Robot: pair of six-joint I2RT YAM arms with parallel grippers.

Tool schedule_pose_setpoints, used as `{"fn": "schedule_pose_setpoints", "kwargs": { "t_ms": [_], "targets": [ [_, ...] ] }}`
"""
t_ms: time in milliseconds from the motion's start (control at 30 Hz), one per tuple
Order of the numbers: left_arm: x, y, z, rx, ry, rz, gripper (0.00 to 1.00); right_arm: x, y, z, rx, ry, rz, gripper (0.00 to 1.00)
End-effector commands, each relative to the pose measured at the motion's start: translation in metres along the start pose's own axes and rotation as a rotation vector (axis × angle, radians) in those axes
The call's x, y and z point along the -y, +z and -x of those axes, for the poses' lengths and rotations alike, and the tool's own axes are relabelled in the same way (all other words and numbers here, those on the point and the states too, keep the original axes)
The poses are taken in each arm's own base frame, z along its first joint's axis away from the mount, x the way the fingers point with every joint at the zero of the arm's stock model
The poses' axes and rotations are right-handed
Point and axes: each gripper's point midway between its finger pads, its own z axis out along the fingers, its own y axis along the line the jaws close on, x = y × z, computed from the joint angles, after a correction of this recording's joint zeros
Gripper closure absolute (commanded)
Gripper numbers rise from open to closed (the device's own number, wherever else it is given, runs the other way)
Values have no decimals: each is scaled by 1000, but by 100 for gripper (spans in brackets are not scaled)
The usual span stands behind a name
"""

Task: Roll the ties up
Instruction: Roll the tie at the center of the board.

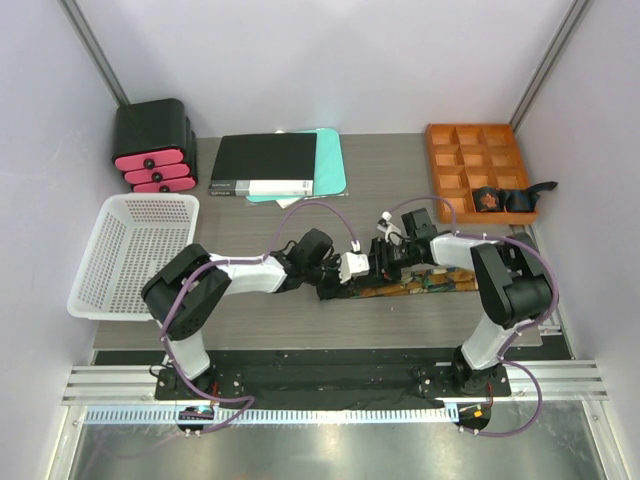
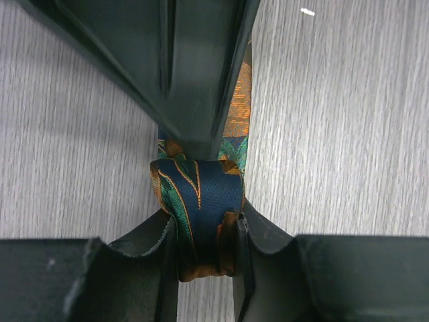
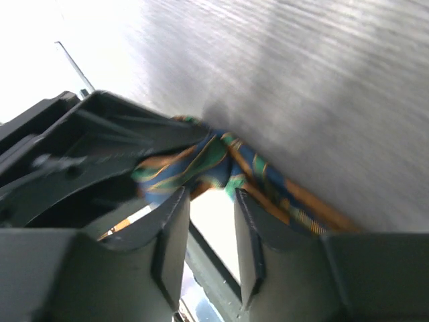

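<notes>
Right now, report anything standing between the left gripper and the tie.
Nothing visible stands between them: the left gripper is closed on the rolled end of the tie, fabric directly between its fingers. The right gripper hangs open close beside the roll, not in between.

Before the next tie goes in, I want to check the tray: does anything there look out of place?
Yes. The rolled tie in the orange tray looks untidy: a dark loose end, apparently its own, sticks out over the tray's right rim instead of staying in its compartment. It seems partly unrolled.
</notes>
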Motion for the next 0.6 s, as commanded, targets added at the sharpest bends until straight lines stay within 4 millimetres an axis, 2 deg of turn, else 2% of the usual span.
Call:
{"fn": "schedule_pose_setpoints", "kwargs": {
  "t_ms": [0, 167, 333, 467, 500, 533, 567],
  "targets": [
    [10, -9, -51, -217, -49, -2, 88, -23, -21, 3, 37, -53, 18, 57],
    [7, -6, -53, -240, -54, -3, 88, -32, -21, 4, 56, -30, 55, 52],
    [7, -5, -53, -248, -49, -12, 84, -39, 0, 1, 39, -63, 58, 52],
    [7, -6, -52, -247, -41, -12, 83, -25, 13, 7, 35, -63, 18, 55],
    [6, -6, -52, -247, -43, -10, 82, -24, 14, 6, 32, -59, 20, 60],
    [6, -6, -52, -248, -42, -9, 82, -24, 14, 7, 31, -60, 21, 82],
    [5, -6, -51, -246, -39, -7, 82, -25, 12, 5, 30, -58, 19, 90]
  ]
}}
